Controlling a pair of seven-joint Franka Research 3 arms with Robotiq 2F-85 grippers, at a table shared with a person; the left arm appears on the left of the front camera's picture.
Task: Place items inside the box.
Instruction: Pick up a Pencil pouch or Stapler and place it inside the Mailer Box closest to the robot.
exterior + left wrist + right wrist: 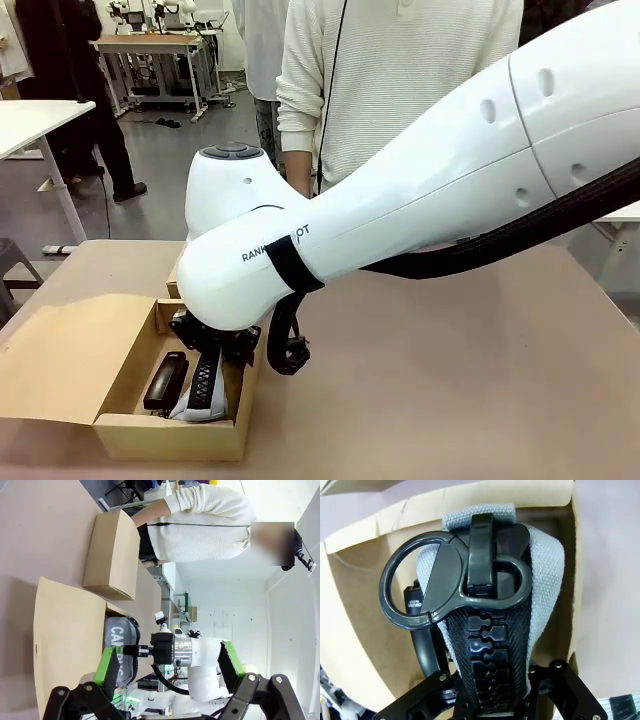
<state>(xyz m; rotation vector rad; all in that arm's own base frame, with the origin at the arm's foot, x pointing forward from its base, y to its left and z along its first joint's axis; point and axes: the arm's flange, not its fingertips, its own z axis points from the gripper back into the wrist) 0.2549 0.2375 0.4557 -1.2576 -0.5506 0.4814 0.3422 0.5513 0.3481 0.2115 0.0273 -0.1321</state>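
An open cardboard box [170, 437] sits at the table's near left. My right gripper [205, 352] reaches down into it, shut on a grey zip pouch [203, 392] that stands on end inside. In the right wrist view the gripper [492, 692] pinches the pouch [547, 565] along its big black zipper [487, 650], whose ring pull lies on top. A black stapler [166, 380] lies in the box left of the pouch, seen again as the stapler [415, 600]. My left gripper [169, 656] is open and holds nothing; it looks at the pouch [120, 645], printed "CAMPUS".
The box's flap [60, 350] lies open to the left. A second, closed cardboard box [112, 555] stands farther back on the table. A person in a white sweater [400, 70] stands at the far side. The table's right half [480, 380] is bare.
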